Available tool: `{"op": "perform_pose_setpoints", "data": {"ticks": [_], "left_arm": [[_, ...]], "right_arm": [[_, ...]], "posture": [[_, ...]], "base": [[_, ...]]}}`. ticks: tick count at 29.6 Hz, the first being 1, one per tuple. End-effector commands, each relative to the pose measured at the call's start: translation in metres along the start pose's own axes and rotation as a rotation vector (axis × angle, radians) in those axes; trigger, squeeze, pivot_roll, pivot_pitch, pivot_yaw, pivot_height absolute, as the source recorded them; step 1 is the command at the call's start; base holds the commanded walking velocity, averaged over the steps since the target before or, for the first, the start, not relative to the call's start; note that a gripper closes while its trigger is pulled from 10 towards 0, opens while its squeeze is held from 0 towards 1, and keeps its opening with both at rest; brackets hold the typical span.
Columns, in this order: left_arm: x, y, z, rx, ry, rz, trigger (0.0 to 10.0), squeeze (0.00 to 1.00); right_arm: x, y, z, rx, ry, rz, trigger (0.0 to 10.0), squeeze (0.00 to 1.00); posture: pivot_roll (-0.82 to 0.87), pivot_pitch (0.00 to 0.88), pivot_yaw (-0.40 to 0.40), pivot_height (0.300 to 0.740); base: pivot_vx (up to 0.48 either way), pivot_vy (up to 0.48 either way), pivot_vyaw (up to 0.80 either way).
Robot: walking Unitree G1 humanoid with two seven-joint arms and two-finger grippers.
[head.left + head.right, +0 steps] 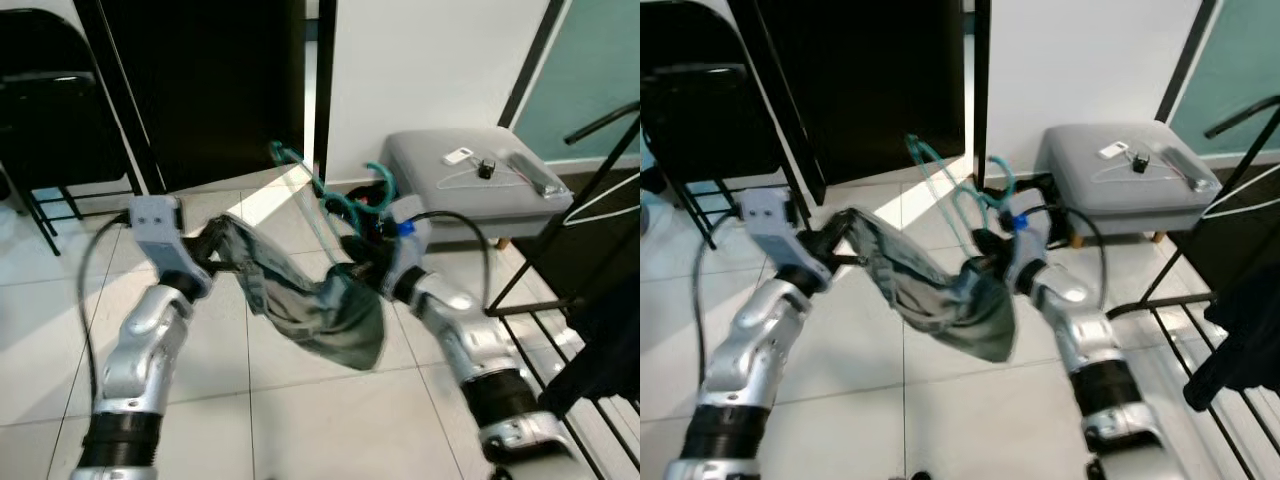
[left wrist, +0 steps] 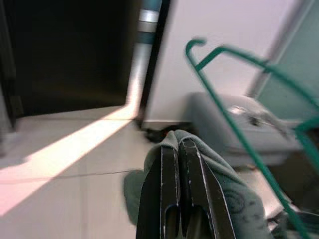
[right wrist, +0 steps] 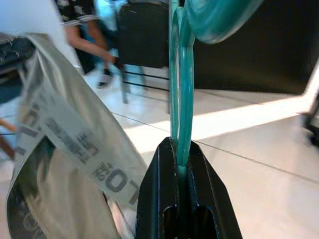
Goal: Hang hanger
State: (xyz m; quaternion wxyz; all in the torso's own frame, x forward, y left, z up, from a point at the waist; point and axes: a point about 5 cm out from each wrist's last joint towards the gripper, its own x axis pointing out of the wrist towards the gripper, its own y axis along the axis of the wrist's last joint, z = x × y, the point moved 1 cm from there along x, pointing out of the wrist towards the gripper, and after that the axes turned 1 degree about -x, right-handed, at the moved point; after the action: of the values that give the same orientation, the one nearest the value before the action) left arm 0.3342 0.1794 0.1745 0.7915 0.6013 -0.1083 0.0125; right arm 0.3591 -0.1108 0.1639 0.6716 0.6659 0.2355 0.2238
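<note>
The scene is viewed from head height by both eye cameras, angled forward and down over the tiled floor (image 1: 300, 400) toward a grey stool (image 1: 470, 175) and white wall (image 1: 1080, 60). The left wrist view is aimed closely along its fingers (image 2: 182, 199) at what seems that same stool. The right wrist view is faced toward a dark chair (image 3: 142, 35)

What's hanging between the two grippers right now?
In the left eye view, a grey-green garment sags between the left gripper and the right gripper, which also clamps a teal hanger.
</note>
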Motion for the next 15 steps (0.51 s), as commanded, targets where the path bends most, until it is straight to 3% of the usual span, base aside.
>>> {"op": "perform_pose_setpoints", "data": {"ticks": [1,8,15], "left_arm": [[0.0006,-0.0049,-0.0037,0.003,0.011,-0.024,10.0,0.0],[0.002,-0.0077,-0.0006,0.031,-0.019,-0.037,10.0,0.0],[0.002,-0.0057,0.0036,0.043,-0.046,-0.013,10.0,0.0]], "right_arm": [[-0.0006,-0.0005,0.005,0.004,-0.012,0.002,10.0,0.0],[0.0008,-0.0014,0.0071,0.016,-0.014,0.012,10.0,0.0],[0.0021,-0.0011,0.0074,0.016,-0.007,0.021,10.0,0.0]], "posture": [[-0.04,0.092,-0.014,0.74],[-0.04,0.094,-0.013,0.74],[-0.04,0.098,-0.016,0.74]], "base": [[0.0,0.0,0.78],[0.0,0.0,0.78],[0.212,0.0,0.0]]}}
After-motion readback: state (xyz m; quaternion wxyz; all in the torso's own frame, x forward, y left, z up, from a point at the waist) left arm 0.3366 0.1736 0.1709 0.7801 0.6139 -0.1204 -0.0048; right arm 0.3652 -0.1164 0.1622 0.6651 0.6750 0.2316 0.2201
